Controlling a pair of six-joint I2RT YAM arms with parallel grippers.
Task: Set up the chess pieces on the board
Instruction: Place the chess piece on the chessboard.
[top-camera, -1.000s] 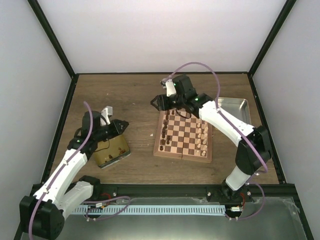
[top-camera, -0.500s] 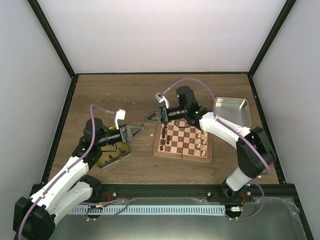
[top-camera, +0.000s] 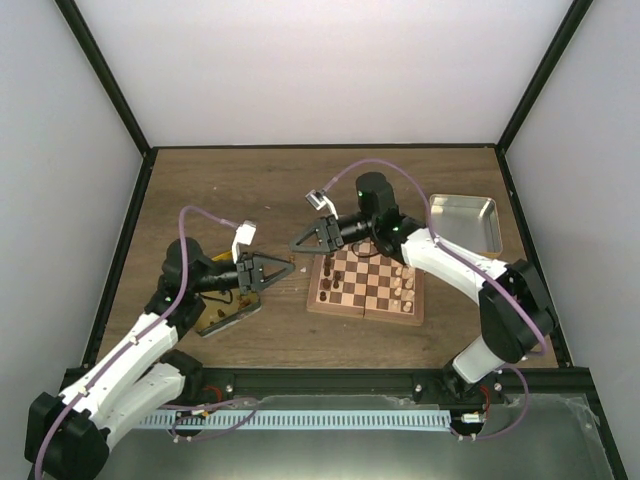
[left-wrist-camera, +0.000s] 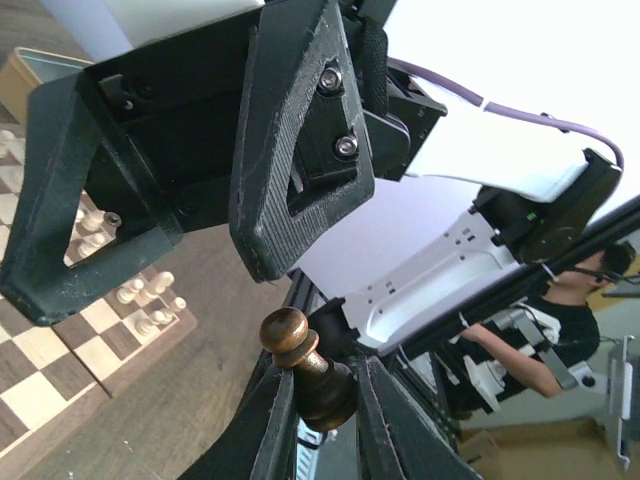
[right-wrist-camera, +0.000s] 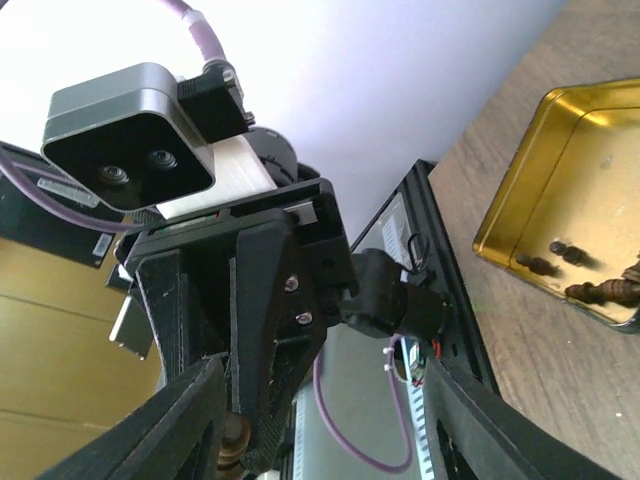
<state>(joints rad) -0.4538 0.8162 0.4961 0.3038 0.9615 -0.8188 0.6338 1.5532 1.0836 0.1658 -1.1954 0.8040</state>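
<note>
Handover pose: my left gripper (top-camera: 285, 268) clamps a dark pawn (left-wrist-camera: 308, 372), head pointing 12 o'clock; my right gripper (top-camera: 298, 246), jaws apart, sits just at 12, nearer the board (top-camera: 372, 272).

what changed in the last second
The left gripper, shut on a dark pawn, swung right from over the gold tin toward the board. The right gripper, open, turned left off the board's far corner to face it. Board, gold tin and silver tin stayed put.
</note>
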